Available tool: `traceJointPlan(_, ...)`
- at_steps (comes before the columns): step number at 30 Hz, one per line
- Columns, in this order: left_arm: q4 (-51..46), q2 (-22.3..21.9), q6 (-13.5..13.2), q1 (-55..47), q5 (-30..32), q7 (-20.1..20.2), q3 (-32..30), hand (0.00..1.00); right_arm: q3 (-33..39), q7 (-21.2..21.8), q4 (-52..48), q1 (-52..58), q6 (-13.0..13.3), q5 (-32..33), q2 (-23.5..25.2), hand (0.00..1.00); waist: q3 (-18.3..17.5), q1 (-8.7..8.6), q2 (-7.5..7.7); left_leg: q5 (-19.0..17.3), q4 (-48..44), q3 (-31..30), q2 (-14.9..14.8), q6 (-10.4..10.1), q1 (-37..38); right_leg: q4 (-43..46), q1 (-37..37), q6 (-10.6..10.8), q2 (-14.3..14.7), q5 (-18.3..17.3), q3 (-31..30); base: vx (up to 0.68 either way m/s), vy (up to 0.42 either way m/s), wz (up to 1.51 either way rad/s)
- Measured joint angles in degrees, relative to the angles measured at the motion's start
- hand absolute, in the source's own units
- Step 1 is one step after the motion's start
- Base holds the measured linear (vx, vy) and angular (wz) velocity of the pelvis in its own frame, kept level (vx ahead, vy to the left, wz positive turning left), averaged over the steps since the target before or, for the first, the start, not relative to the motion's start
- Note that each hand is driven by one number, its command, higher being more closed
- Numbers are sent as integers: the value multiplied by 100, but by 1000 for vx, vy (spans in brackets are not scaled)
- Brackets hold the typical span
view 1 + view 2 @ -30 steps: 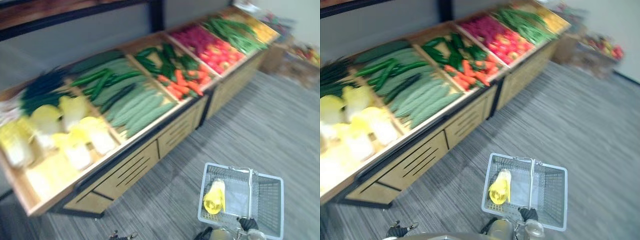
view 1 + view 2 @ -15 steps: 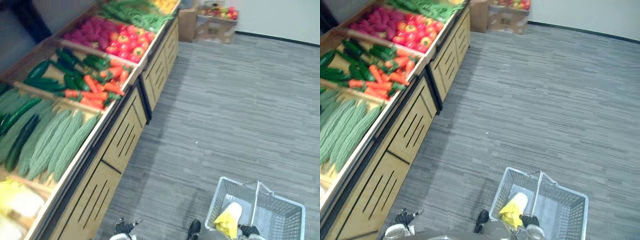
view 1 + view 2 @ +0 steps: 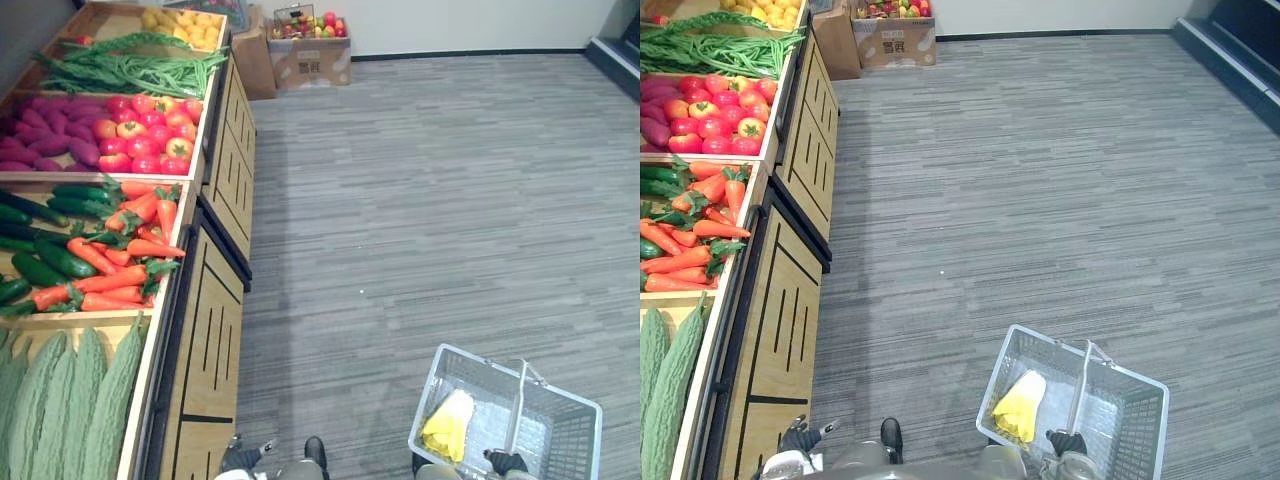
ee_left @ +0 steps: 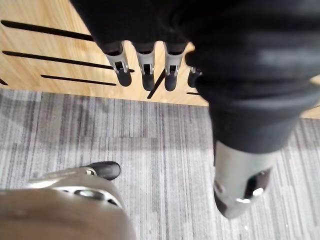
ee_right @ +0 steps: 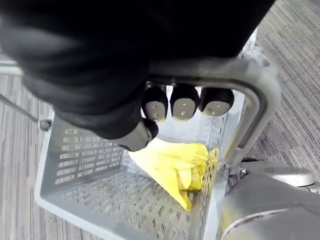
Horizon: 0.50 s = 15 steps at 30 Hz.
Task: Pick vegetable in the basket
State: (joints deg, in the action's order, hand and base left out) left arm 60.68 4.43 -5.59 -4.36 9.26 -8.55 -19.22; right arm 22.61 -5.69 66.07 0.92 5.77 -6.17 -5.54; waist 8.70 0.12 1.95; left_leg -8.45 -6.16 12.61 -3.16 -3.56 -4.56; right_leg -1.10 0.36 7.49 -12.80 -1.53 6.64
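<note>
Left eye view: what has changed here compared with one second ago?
The camera has turned, nothing else: the vegetable stand now runs along the view's left edge and more floor shows. The right hand stays shut on the basket handle, the yellow vegetable still lies in the basket, and the left hand hangs open.

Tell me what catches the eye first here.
The produce stand along the robot's left, its bins bright with orange carrots, red tomatoes and green beans. Next, low on the right, the grey basket, held by its handle in the right hand, with one yellow vegetable lying inside.
</note>
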Motion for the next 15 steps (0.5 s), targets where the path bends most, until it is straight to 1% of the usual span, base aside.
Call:
traceJointPlan(2, 46, 26, -1, -53, 1, 0, 149, 0, 1, 9, -16, -38, 0, 0, -1, 100, -10, 105, 10, -112, -7, 169, 199, 170, 139, 5, 23, 132, -205, 55, -29, 230, 220, -24)
traceJointPlan(3, 55, 27, 0, -69, 1, 1, 176, 0, 4, 12, -17, -45, -1, 0, -1, 100, -10, 125, 5, -164, -13, 214, 225, 195, 183, 48, 25, 191, -241, 53, -37, 203, 150, -32)
traceJointPlan(4, 65, 26, 0, -86, 4, 2, 227, 0, 10, 22, -18, -47, -1, 0, -10, 100, -25, 135, -26, -246, -43, 241, 242, 238, 223, 144, 5, 208, -263, 45, -42, 201, 138, -25)
traceJointPlan(5, 85, 30, -2, -85, 16, 7, 341, 0, 37, 48, -32, -65, -4, -2, -22, 100, -24, 136, -92, -323, -96, 255, 230, 286, 289, 415, -65, 207, -265, 44, -37, 201, 134, -19)
traceJointPlan(6, 86, 29, -2, -86, 45, 9, 387, 0, 72, 56, -52, -65, -4, -1, -21, 100, -39, 132, -124, -342, -125, 252, 219, 315, 302, 594, -141, 207, -264, 44, -35, 211, 136, -13)
traceJointPlan(7, 83, 32, -11, -79, 56, 14, 497, 0, 186, 46, -111, -61, -2, -1, -34, 100, -34, 124, -176, -366, -150, 246, 208, 353, 386, 1093, -323, 206, -279, 44, -40, 204, 143, -5)
traceJointPlan(9, 77, 56, -14, -79, 59, 26, 601, 0, 206, 47, -215, -47, 24, 3, -57, 100, -9, 117, -208, -410, -185, 225, 237, 424, 577, 2333, -768, 200, -386, 47, -108, 218, 153, 6)
traceJointPlan(10, 72, 102, -14, -87, 59, 32, 645, 0, 300, 42, -343, -38, 60, 23, -68, 100, 29, 70, -129, -506, -204, 174, 335, 528, 739, 3327, -1125, 159, -558, 144, -162, 192, 129, 24)
traceJointPlan(11, 71, 131, -14, -92, 59, 35, 666, 0, 313, 44, -396, -29, 70, 45, -65, 100, 56, 38, -87, -572, -205, 107, 385, 564, 829, 3770, -1274, 56, -629, 249, -224, 163, 96, 45)
traceJointPlan(12, 65, 149, -10, -99, 64, 44, 689, 0, 365, 43, -508, 8, 100, 64, -6, 100, 109, -21, -103, -692, -206, 5, 410, 656, 1017, 4591, -1584, 14, -695, 381, -404, 269, 85, 42)
traceJointPlan(13, 17, 151, -3, -94, 69, 50, 676, 0, 398, 46, -635, 11, 133, 76, 82, 100, 118, -18, -59, -743, -202, -48, 401, 690, 1162, 5303, -1891, -18, -604, 79, -437, 232, 37, 37)
traceJointPlan(14, -1, 152, -2, -106, 71, 57, 649, 0, 395, 48, -709, 10, 137, 117, 117, 100, 117, -14, -63, -743, -197, -64, 382, 690, 1214, 5516, -2023, -28, -537, -129, -399, 280, 12, 24)
traceJointPlan(15, -26, 143, -1, -138, 79, 62, 630, 0, 393, 53, -801, 1, 144, 167, 135, 100, 162, 3, -119, -742, -159, -77, 316, 689, 1375, 5619, -2158, -40, -374, -447, -169, 237, -21, 23)
